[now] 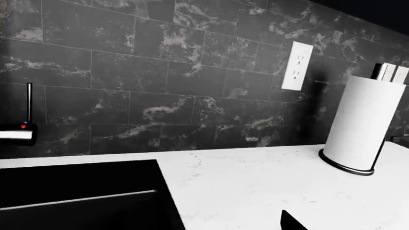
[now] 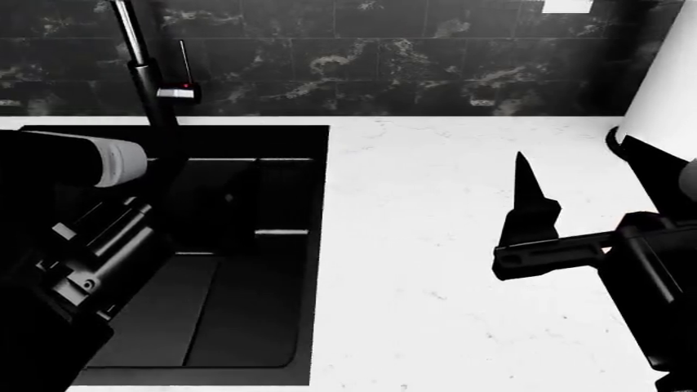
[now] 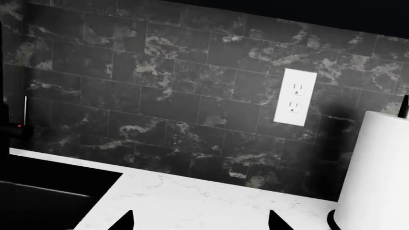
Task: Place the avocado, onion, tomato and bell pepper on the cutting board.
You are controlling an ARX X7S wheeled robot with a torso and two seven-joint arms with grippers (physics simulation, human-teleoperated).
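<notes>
Head view, left to right: the left arm (image 2: 77, 261) hangs over the black sink (image 2: 234, 269), with the faucet (image 2: 142, 65) rising behind it. Its jaws are dark against the black sink here, and the left wrist view only catches a dark sliver at its lower edge, so I can't tell if they're spread or closed. Next comes a bare stretch of white marble table (image 2: 436, 229), then the right gripper (image 2: 534, 216) hovering over it with nothing in it. In the right wrist view two dark tips show with a wide gap between them, so those jaws are spread. Far right is a paper towel roll (image 2: 664, 73) by the dark tiled wall, with an outlet (image 3: 294, 97) beside it.

Now the awkward bit: none of the task stuff is in any view. No avocado, onion, tomato, bell pepper or cutting board, so I can't describe how they look or where they sit, only that they're out of sight.

So my guess is the step in hand is just finding them. I'd turn the head or base slowly to scan the table, keep both arms lifted clear of the sink edge and that towel roll, and leave the right jaws spread, ready for the first vegetable.
</notes>
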